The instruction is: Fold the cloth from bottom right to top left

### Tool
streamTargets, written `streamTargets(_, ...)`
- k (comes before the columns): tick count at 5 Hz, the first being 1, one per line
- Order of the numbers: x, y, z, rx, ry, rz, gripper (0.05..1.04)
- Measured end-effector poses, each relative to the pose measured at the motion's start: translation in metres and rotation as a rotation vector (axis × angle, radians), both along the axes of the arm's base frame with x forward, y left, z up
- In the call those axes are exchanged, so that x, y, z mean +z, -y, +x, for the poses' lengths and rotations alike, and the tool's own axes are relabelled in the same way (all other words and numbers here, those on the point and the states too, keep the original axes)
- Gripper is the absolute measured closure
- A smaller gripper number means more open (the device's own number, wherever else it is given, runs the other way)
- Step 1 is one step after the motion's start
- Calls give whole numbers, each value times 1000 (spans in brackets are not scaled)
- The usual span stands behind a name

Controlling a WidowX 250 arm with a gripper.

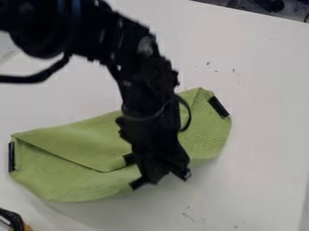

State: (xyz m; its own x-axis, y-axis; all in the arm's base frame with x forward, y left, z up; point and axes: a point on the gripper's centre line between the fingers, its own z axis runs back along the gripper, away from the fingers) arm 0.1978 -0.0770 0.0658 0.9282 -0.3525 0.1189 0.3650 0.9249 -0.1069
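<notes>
At 11 o'clock the frame's edge crops the black robot arm, and we see its upper part only as a blur. Its cable runs off at 10. The arm and gripper hide a band of the green cloth from us, including parts of two black tabs. We can't identify the black-and-orange object cropped between 7 and 8, nor the cut-off dark clutter at 1.

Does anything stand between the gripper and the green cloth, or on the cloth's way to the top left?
Nothing visible separates the gripper from the cloth; toward the top left, only the robot's own arm hangs overhead.
</notes>
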Motion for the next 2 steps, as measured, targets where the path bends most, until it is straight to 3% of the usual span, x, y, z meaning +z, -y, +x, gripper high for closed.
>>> streamTargets(1,2,-26,28,-92,-31,-48,1017)
streamTargets(2,-17,-52,49,-159,-34,-117,1017)
